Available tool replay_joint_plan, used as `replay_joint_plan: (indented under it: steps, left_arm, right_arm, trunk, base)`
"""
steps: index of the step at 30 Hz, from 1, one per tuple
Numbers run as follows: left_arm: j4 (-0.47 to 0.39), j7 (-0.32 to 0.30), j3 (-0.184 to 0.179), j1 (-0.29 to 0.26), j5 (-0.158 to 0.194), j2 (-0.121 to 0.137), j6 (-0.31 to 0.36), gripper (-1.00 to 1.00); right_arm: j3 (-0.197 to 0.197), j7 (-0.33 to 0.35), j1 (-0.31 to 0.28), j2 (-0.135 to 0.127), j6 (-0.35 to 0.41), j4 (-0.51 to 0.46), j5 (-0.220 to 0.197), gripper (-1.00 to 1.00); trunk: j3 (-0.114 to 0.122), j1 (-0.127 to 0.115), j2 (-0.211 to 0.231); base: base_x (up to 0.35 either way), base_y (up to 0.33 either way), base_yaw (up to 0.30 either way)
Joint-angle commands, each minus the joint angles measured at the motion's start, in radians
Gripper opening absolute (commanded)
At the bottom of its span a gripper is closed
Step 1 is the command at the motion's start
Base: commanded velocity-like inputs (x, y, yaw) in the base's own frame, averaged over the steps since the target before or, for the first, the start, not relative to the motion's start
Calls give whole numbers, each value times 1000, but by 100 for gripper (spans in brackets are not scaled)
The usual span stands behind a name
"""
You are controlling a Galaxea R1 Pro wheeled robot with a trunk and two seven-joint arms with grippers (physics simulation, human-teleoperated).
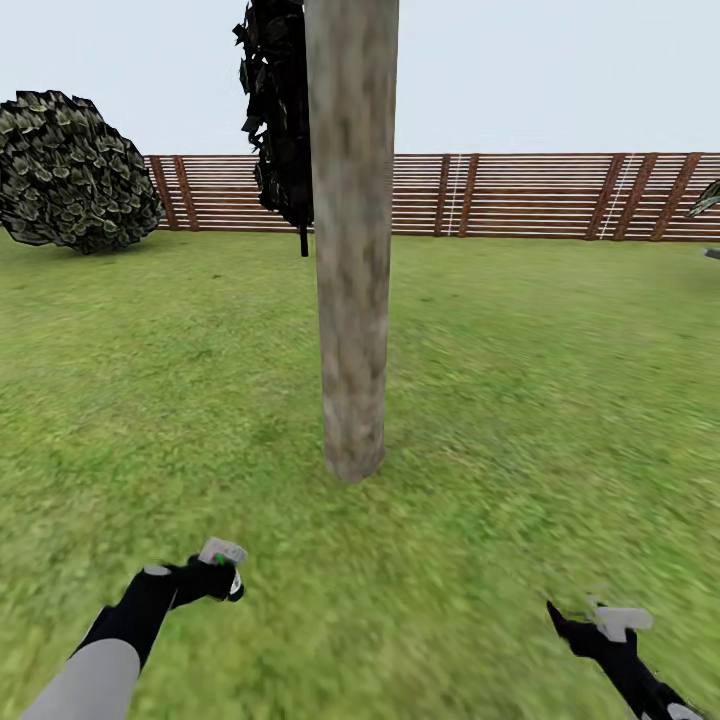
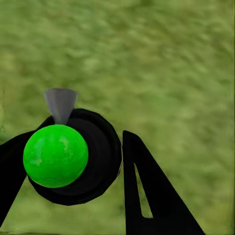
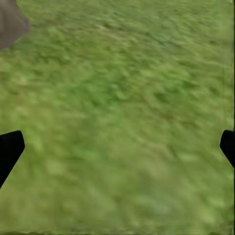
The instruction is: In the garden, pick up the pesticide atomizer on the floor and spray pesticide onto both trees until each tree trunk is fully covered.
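The left pincer (image 2: 73, 166) is clamped on the pesticide atomizer (image 2: 73, 156): in the left wrist view its black fingers (image 2: 156, 196) sit on either side of the atomizer's round black body, which carries a bright green ball, with a small grey cone-shaped nozzle jutting beyond it over the grass. In the head view the left pincer (image 1: 215, 578) hangs low over the lawn, the atomizer (image 1: 222, 562) in its grip. The right pincer (image 1: 580, 625) is spread wide and holds nothing; its dark fingertips (image 3: 10, 149) stand at opposite edges of the right wrist view with only grass between them. Ahead of both arms, the tree trunk (image 1: 352, 240) rises from the floor (image 1: 540, 400), pale and mottled. Beyond it stand dark foliage (image 1: 280, 110), a rounded bush (image 1: 75, 170) and the brown slat fence (image 1: 520, 195).
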Motion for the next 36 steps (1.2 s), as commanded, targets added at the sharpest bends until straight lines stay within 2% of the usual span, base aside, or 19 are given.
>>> replay_joint_plan:
  steps: [1, 5, 7, 14, 18, 22, 26, 31, 33, 36]
  left_arm:
    - [7, 55, 0, 0, 41, -5, 20, -100]
    - [16, 178, -2, -1, 122, -17, 99, -100]
    - [16, 192, -4, -1, 129, -20, 109, -100]
    - [4, 203, -10, -2, 135, -22, 155, -100]
    - [1, 206, -11, -13, 134, -21, 256, -100]
    - [-1, 207, -13, -15, 135, -23, 323, -100]
    - [-3, 207, -13, -33, 132, -41, 369, -100]
    - [-3, 207, -19, -80, 127, -79, 444, -100]
    - [-1, 207, -35, -117, 125, -95, 490, -100]
    - [5, 207, -53, -168, 127, -103, 552, -100]
  right_arm:
    - [-44, 0, 39, -6, -44, 1, 0, 100]
    - [-89, -1, 88, -9, -103, 5, 1, 100]
    - [-93, -1, 92, -7, -107, 6, 2, 100]
    - [-95, -16, 98, -1, -110, 10, 2, 100]
    - [-95, -75, 102, 1, -110, 10, 1, 100]
    - [-95, -82, 105, 3, -110, 11, 1, 100]
    - [-95, -83, 107, 6, -110, 11, 1, 100]
    - [-95, -84, 110, 7, -110, 12, 2, 100]
    - [-95, -84, 110, 7, -109, 12, 2, 100]
    - [-95, -84, 113, 7, -109, 12, 1, 100]
  trunk:
    - [0, 0, 0]
    - [0, 0, 0]
    - [0, 0, 0]
    - [0, 0, 0]
    - [0, 0, 0]
    - [0, 0, 0]
    - [0, 0, 0]
    - [2, 0, 0]
    - [2, 0, 0]
    - [3, 0, 0]
  base:
    - [0, 0, 0]
    - [0, 0, 0]
    - [0, 0, 0]
    - [37, 0, 0]
    - [246, 50, -67]
    - [308, 92, -252]
    - [265, 72, -287]
    - [46, 11, -292]
    - [7, 2, -293]
    - [3, 1, -293]
